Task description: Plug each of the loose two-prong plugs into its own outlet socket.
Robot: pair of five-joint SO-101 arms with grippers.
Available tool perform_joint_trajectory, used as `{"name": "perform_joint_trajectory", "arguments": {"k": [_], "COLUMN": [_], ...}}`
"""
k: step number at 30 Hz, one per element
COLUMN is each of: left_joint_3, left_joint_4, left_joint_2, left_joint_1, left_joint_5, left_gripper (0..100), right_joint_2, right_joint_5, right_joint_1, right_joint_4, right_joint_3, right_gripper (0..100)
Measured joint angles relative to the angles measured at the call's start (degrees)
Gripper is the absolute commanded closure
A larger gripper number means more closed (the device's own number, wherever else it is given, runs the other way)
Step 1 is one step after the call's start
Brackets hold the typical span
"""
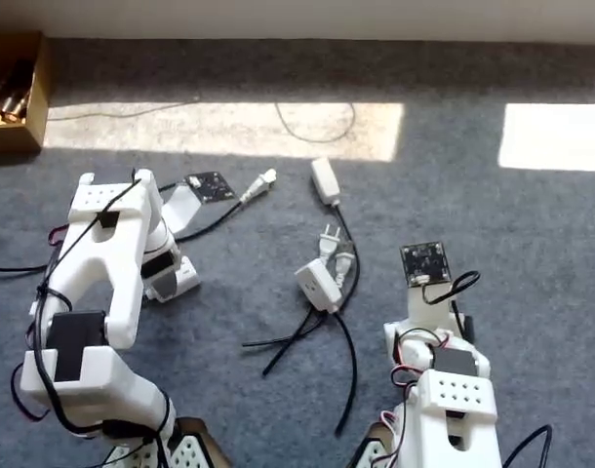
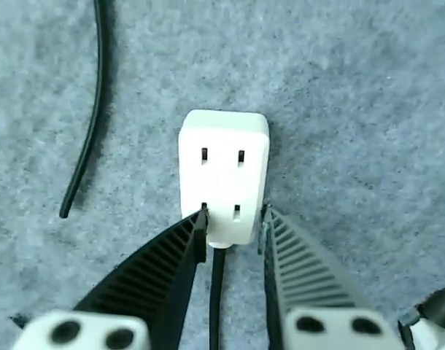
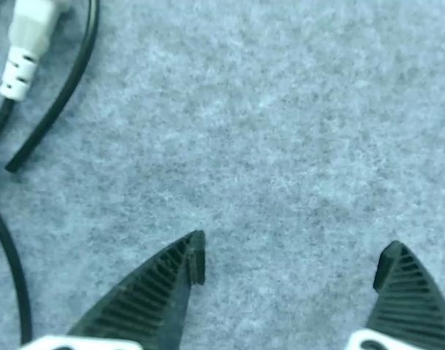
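Note:
My left gripper (image 2: 233, 222) is part open around the cord end of a white outlet socket (image 2: 224, 171) that lies on the grey carpet, slots facing up; in the high view this socket (image 1: 183, 278) sits at the left arm's tip. A second white socket (image 1: 317, 285) lies mid-floor, with a loose two-prong plug (image 1: 329, 239) just beyond it. Farther back lie a third white socket (image 1: 325, 180) and another white plug (image 1: 258, 185). My right gripper (image 3: 292, 266) stands open over bare carpet, with a white plug's cord end (image 3: 22, 44) off to one side.
Black cables (image 1: 341, 322) trail over the carpet between the arms. The small circuit board (image 1: 210, 185) near the far plug is my left wrist camera. A wooden box (image 1: 19, 93) stands at the back left. A black cable end (image 2: 87, 138) lies beside the socket at my left gripper.

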Motion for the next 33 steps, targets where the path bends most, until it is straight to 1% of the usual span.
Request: {"name": "perform_joint_trajectory", "arguments": {"k": [4,7,15,24,29,33], "left_joint_3": [0.0,0.0,-0.97,-5.89,-3.96,-0.79], "left_joint_4": [-0.53,-0.53,-0.62,-0.97,-0.97,-0.97], "left_joint_2": [0.0,0.0,0.0,0.26,0.35,0.35], "left_joint_1": [0.0,0.0,-0.18,-4.92,-5.1,-3.34], "left_joint_5": [0.0,0.0,0.0,-0.09,-0.09,-0.09], "left_gripper": [72,68,68,68,68,68], "right_joint_2": [0.0,0.0,0.0,0.0,0.0,0.0], "right_joint_5": [0.0,0.0,0.0,0.0,0.0,0.0], "right_joint_1": [0.0,0.0,0.0,0.0,0.0,0.0], "right_joint_4": [0.0,0.0,0.0,0.0,0.0,0.0], "right_joint_3": [0.0,0.0,0.0,0.0,0.0,0.0], "right_gripper": [63.8,63.8,63.8,63.8,63.8,63.8]}}
